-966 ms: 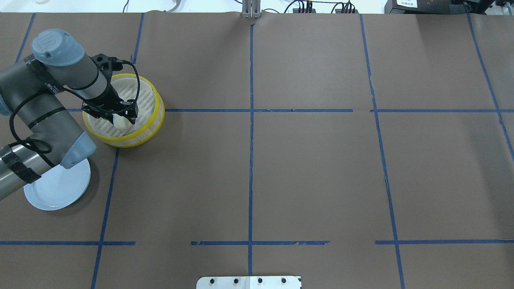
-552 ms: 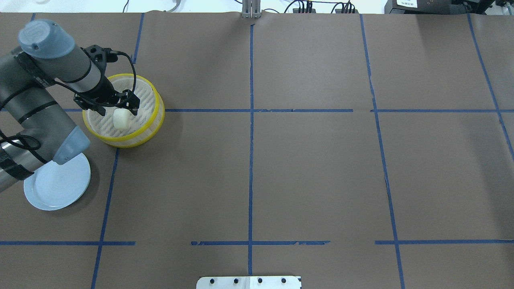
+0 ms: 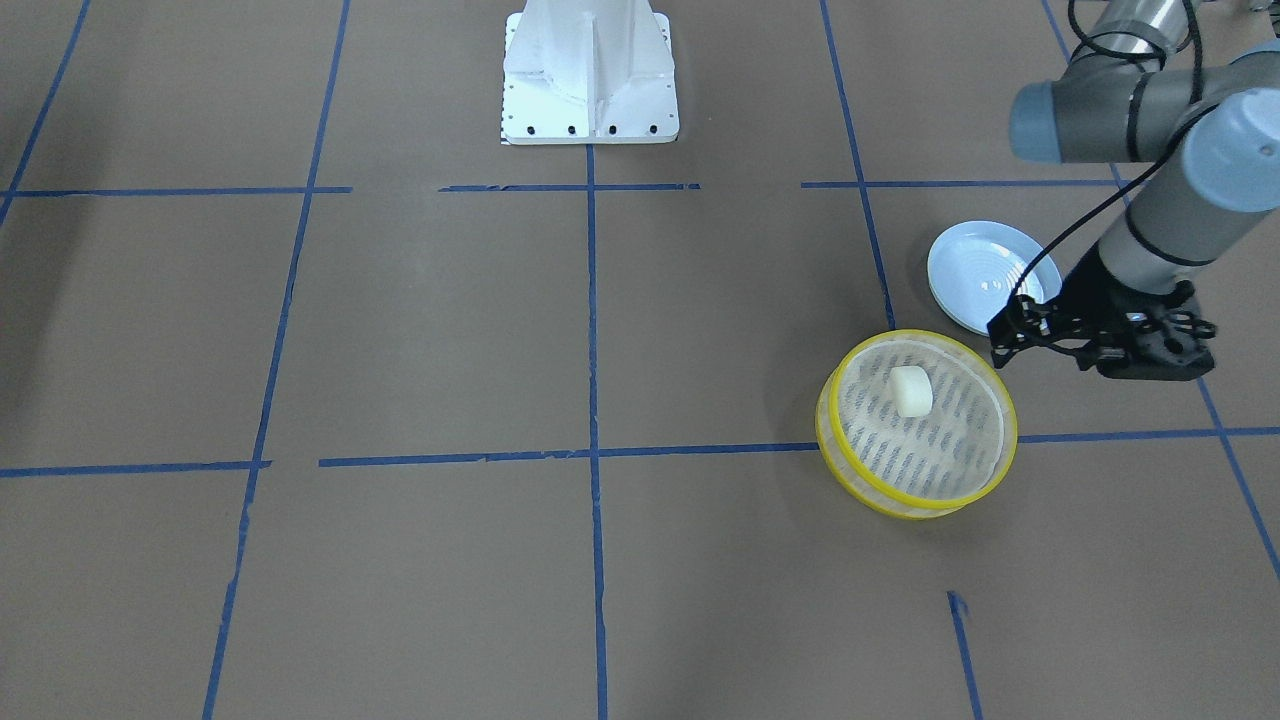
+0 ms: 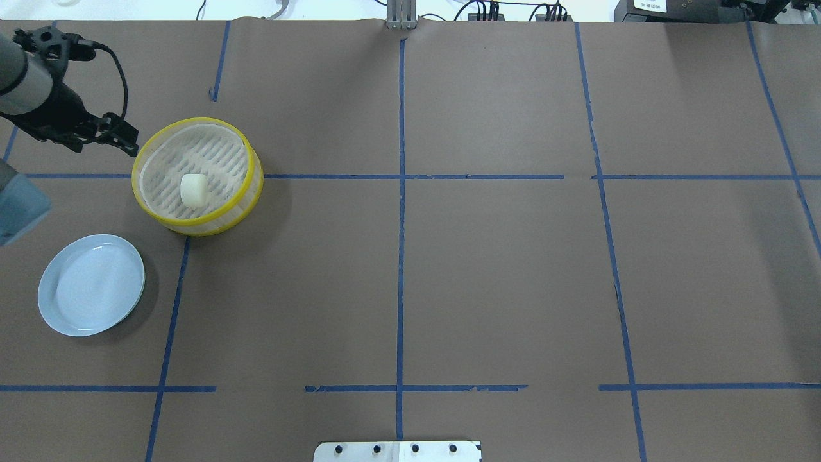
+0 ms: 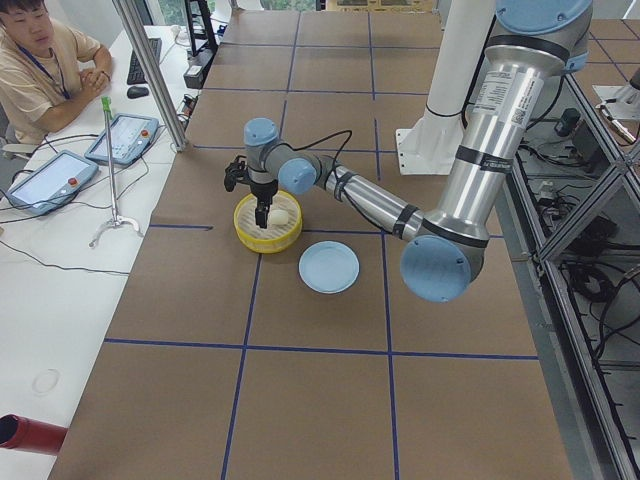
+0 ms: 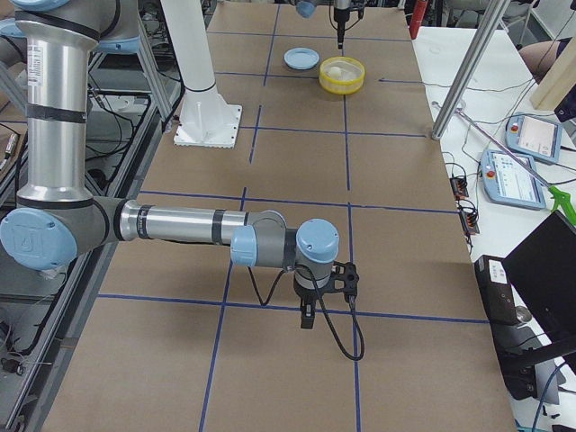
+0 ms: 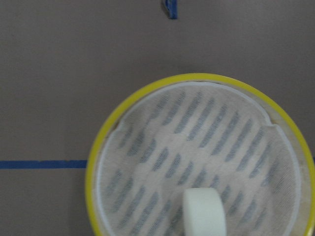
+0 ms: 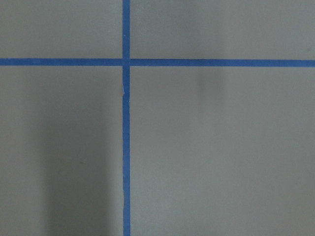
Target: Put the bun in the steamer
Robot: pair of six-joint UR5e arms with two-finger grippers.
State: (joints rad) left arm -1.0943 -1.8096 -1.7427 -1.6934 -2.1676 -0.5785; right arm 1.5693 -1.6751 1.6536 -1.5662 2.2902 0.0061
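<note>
The cream-white bun [image 4: 194,190] lies loose on the slatted base of the yellow-rimmed steamer [image 4: 192,226], towards its near side. It also shows in the front view [image 3: 911,391] and in the left wrist view [image 7: 204,214], inside the steamer's rim [image 7: 93,167]. My left gripper [image 4: 125,138] is open and empty. It hangs raised just outside the steamer's left rim, as the front view [image 3: 1005,335] also shows. My right gripper [image 6: 306,317] shows only in the exterior right view, low over bare table far from the steamer; I cannot tell if it is open or shut.
A pale blue plate [image 4: 90,285] lies bare on the table, near-left of the steamer. The white robot base [image 3: 590,70] stands at mid-table on the robot's side. Brown paper with blue tape lines covers the table.
My left gripper has let go of the bun, risen out of the steamer and drawn back to the left. The bun stays on the steamer's base.
</note>
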